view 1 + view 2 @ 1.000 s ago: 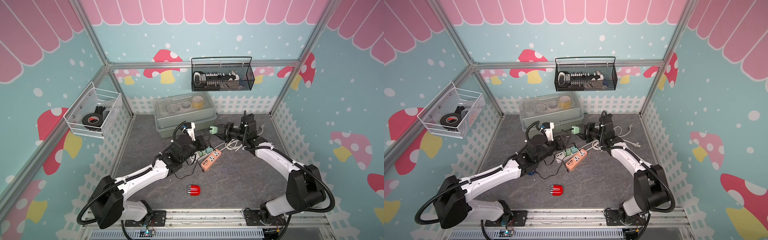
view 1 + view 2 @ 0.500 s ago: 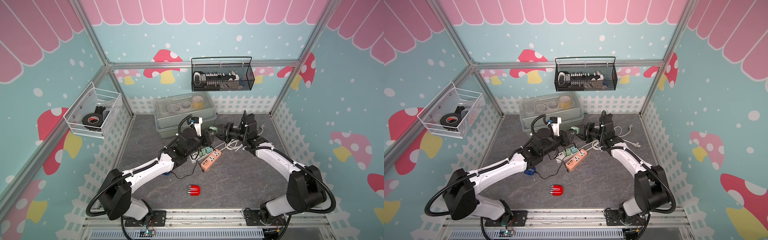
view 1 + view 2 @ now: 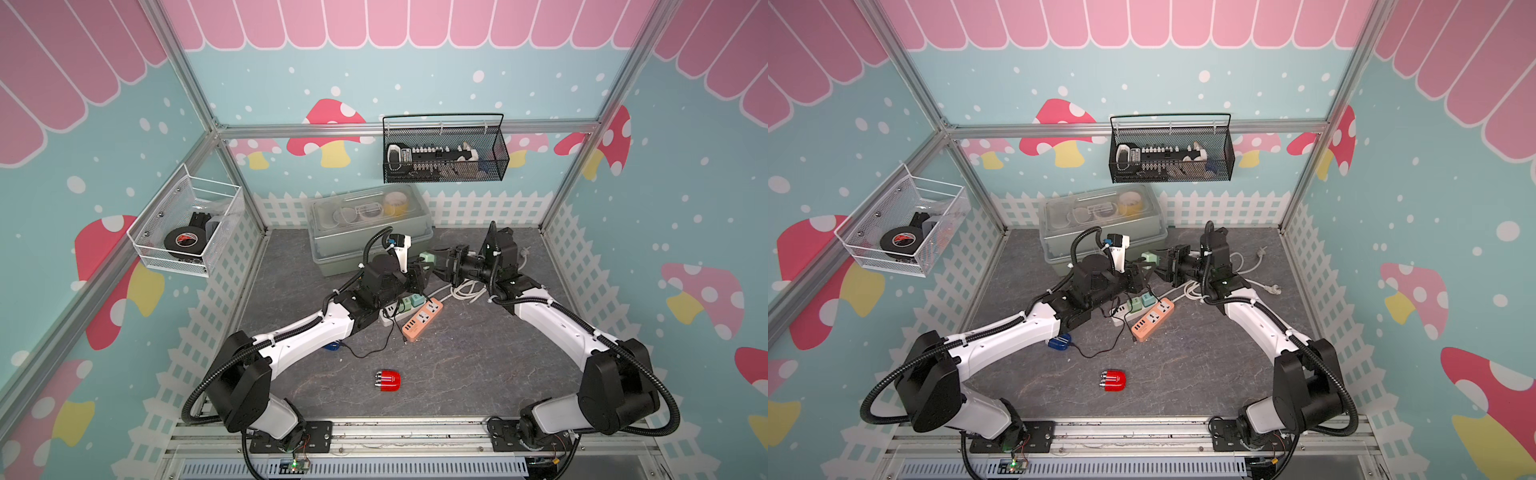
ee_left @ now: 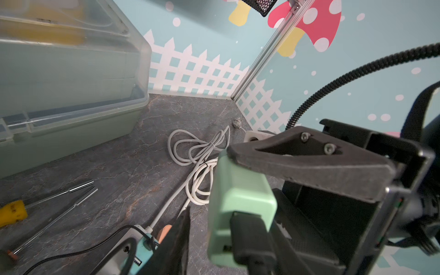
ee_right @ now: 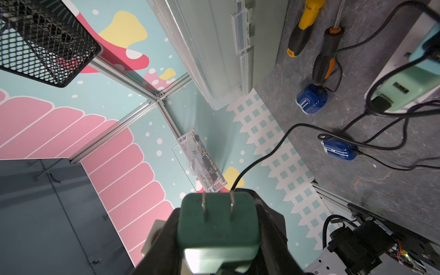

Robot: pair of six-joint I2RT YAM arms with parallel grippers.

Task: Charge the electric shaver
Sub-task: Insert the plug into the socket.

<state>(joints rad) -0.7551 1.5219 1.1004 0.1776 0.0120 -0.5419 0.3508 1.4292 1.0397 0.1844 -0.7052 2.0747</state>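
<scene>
Plug-in step: right pincer (image 5: 217, 238) pinches green adapter (image 4: 240, 190) aloft behind orange strip (image 3: 424, 318); left pincer (image 3: 422, 270) beside it, closure unclear. Cabled blue shaver (image 5: 340, 150) on surface (image 3: 478, 365) near strip. Next: left pincer grips adapter, right lets go.

We see teal walls (image 3: 415, 83) printed with red mushrooms (image 3: 332, 120) and a pink scalloped border (image 3: 374, 25) along the top. A white picket-fence strip (image 3: 478, 208) runs along their base. Aluminium bars (image 3: 291, 132) mark the corners and cross the back wall. The worktop (image 3: 478, 365) is dark grey, stone-patterned. A black mesh basket (image 3: 444, 176) hangs on the back bar; a white wire basket (image 3: 174, 255) on a side wall.
</scene>
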